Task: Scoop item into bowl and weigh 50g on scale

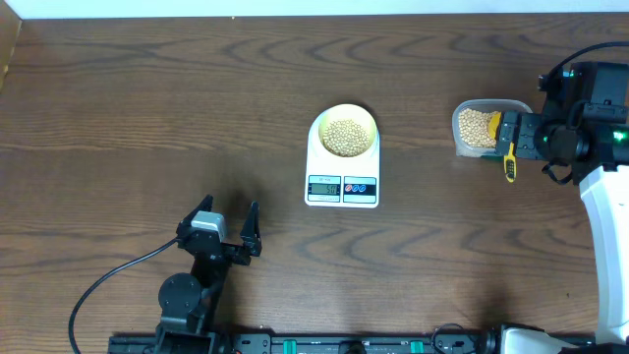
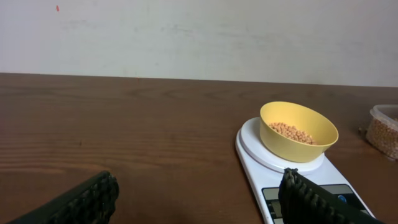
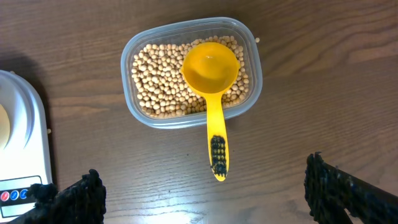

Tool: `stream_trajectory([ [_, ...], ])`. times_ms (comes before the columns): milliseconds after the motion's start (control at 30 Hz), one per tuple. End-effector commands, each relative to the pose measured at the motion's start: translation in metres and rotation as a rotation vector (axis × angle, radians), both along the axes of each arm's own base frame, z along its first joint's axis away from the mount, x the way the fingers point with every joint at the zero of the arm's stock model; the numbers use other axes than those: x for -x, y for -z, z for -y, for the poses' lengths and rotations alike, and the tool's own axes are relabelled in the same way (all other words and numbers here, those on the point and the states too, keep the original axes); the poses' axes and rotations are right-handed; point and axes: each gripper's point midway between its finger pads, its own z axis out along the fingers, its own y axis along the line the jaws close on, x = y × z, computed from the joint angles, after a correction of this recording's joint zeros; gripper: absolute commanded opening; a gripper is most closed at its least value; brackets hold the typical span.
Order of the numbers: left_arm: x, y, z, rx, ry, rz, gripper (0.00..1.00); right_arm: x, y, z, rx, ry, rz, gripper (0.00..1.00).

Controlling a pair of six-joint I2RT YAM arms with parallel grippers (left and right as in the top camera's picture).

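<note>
Left hand (image 1: 228, 208) gapes wide, empty; right hand (image 3: 208, 193) likewise (scoop (image 3: 211, 65) lies in container (image 3: 132, 106)).

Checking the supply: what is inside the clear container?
Beans, with the empty yellow scoop lying on them, its handle over the container rim. Whatever lies under its cup is covered.

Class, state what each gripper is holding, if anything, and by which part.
Nothing is held. The left gripper and right gripper are both open; the yellow scoop rests untouched on the beans in the container, its handle free.
</note>
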Motion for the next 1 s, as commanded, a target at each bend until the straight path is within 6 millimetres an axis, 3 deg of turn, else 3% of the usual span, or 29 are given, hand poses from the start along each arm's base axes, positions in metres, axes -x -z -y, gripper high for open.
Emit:
stream_trajectory([
  [0,0.002,0.015,0.001,-0.026,0.012,-0.045,0.85,0.0,-0.003,-0.001,0.019,-0.014,0.006,0.99],
  [433,0.0,0.015,-0.006,-0.062,-0.021,-0.04,0.84,0.0,-0.003,0.0,0.019,-0.014,0.006,0.99],
  [967,-0.003,0.016,-0.03,-0.108,-0.123,-0.039,0.85,0.0,-0.003,-0.001,0.019,-0.014,0.006,0.99],
])
